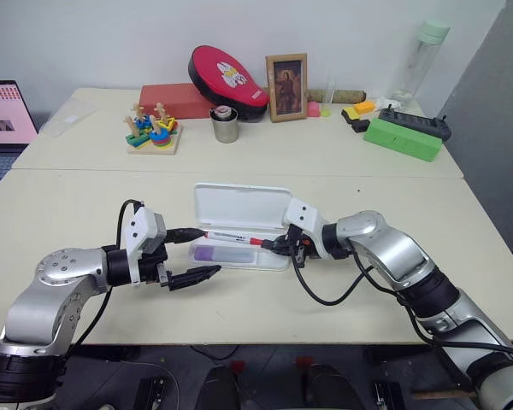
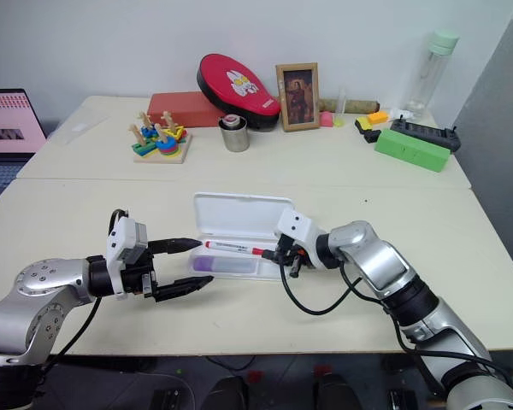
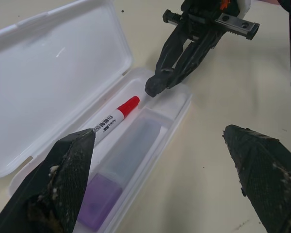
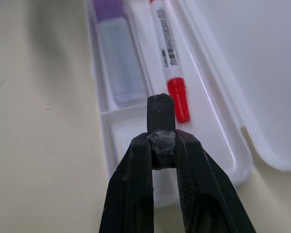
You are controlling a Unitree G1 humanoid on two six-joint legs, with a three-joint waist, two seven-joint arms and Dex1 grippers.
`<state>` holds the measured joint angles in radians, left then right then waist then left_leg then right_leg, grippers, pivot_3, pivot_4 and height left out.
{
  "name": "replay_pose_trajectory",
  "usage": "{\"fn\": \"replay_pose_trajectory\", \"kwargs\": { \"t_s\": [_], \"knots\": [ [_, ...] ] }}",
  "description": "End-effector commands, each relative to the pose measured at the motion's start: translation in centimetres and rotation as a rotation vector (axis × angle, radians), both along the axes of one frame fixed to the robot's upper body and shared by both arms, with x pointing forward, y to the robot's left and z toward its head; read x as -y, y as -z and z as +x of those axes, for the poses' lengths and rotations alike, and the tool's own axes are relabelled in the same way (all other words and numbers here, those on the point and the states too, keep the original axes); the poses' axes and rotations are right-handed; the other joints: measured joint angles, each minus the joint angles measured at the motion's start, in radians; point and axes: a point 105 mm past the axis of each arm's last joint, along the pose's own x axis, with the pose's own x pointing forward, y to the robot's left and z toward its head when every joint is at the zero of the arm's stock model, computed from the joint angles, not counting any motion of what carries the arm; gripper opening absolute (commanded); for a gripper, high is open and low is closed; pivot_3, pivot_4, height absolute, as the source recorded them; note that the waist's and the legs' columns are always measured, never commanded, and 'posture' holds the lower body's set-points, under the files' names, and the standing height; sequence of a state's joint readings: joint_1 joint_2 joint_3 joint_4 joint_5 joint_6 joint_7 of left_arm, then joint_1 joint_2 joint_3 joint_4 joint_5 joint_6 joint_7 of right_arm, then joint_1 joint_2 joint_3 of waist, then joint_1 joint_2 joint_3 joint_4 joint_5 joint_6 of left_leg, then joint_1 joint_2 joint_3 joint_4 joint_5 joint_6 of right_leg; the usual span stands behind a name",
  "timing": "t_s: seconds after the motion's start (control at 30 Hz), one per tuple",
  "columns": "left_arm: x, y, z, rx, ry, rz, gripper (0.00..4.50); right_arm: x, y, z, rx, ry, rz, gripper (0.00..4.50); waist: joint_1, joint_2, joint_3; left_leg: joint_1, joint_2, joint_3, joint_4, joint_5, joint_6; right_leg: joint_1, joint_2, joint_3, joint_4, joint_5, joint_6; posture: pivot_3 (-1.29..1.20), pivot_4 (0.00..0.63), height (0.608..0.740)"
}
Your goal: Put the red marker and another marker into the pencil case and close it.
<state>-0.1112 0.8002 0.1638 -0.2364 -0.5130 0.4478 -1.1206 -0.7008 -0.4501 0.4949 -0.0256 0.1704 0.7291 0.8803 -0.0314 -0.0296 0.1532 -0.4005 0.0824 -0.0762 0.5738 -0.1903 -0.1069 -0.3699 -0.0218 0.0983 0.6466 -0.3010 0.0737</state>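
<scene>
Your left pincer (image 1: 197, 254) hangs released just before the pencil case (image 1: 239, 205), hiding the case's near left corner. Your right pincer (image 4: 161, 137) is clenched on a small black piece (image 4: 160, 112) over the case's right end. Two markers lie inside: the purple marker (image 3: 117, 180) nearer, the red marker (image 3: 112, 119) beyond. The lid stands open on the counter (image 1: 85, 205).
</scene>
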Motion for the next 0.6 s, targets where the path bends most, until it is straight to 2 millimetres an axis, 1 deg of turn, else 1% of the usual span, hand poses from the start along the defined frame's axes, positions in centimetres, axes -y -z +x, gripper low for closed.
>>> {"fn": "replay_pose_trajectory", "kwargs": {
  "t_s": [0.03,0.07,0.17,0.27,0.37,0.4,0.43,0.53,0.6],
  "knots": [
    [0.4,-1.3,-0.1,0.050,0.013,-0.018,4.50,-0.6,-1.5,-0.1,0.049,-0.045,0.020,1.00,-0.001,0.000,0.000,0.000,0.000,0.000,0.000,0.000,0.000,0.000,0.000,0.000,0.000,0.000,0.000,0.00,0.150,0.740],
    [0.5,-1.3,0.0,0.051,0.011,-0.018,4.50,-0.6,-1.5,-0.1,0.050,-0.046,0.021,1.12,-0.001,0.000,0.000,0.000,0.000,0.000,0.000,0.000,0.000,0.000,0.000,0.000,0.000,0.000,0.000,0.00,0.150,0.740],
    [0.5,-1.3,0.0,0.053,0.007,-0.020,4.50,-0.7,-1.6,-0.3,0.052,-0.059,0.021,2.00,-0.001,0.000,0.000,0.000,0.000,0.000,0.000,0.000,0.000,0.000,0.000,0.000,0.000,0.000,0.000,0.00,0.150,0.740],
    [0.6,-1.3,0.1,0.055,0.003,-0.022,4.50,-1.0,-2.0,-0.9,0.048,-0.093,0.036,2.61,-0.001,0.000,0.000,0.000,0.000,0.000,0.000,0.000,0.000,0.000,0.000,0.000,0.000,0.000,0.000,0.00,0.150,0.740],
    [0.6,-1.4,0.2,0.058,-0.002,-0.024,4.50,-1.1,-2.3,-1.1,0.050,-0.106,0.044,3.31,-0.001,0.000,0.000,0.000,0.000,0.000,0.000,0.000,0.000,0.000,0.000,0.000,0.000,0.000,0.000,0.00,0.150,0.740],
    [0.6,-1.3,0.3,0.059,-0.003,-0.024,4.50,-1.1,-2.3,-1.2,0.051,-0.108,0.046,3.61,-0.001,0.000,0.000,0.000,0.000,0.000,0.000,0.000,0.000,0.000,0.000,0.000,0.000,0.000,0.000,0.00,0.150,0.740],
    [0.6,-1.3,0.3,0.060,-0.004,-0.024,4.50,-1.1,-2.4,-1.1,0.051,-0.105,0.046,3.75,-0.001,0.000,0.000,0.000,0.000,0.000,0.000,0.000,0.000,0.000,0.000,0.000,0.000,0.000,0.000,0.00,0.150,0.740],
    [0.7,-1.4,0.3,0.062,-0.008,-0.025,4.50,-1.0,-2.4,-0.8,0.060,-0.093,0.044,4.47,-0.001,0.000,0.000,0.000,0.000,0.000,0.000,0.000,0.000,0.000,0.000,0.000,0.000,0.000,0.000,0.00,0.150,0.740],
    [0.7,-1.4,0.4,0.064,-0.011,-0.024,4.50,-1.1,-2.7,-0.7,0.065,-0.093,0.054,4.49,-0.001,0.000,0.000,0.000,0.000,0.000,0.000,0.000,0.000,0.000,0.000,0.000,0.000,0.000,0.000,0.00,0.150,0.740]
  ]
}}
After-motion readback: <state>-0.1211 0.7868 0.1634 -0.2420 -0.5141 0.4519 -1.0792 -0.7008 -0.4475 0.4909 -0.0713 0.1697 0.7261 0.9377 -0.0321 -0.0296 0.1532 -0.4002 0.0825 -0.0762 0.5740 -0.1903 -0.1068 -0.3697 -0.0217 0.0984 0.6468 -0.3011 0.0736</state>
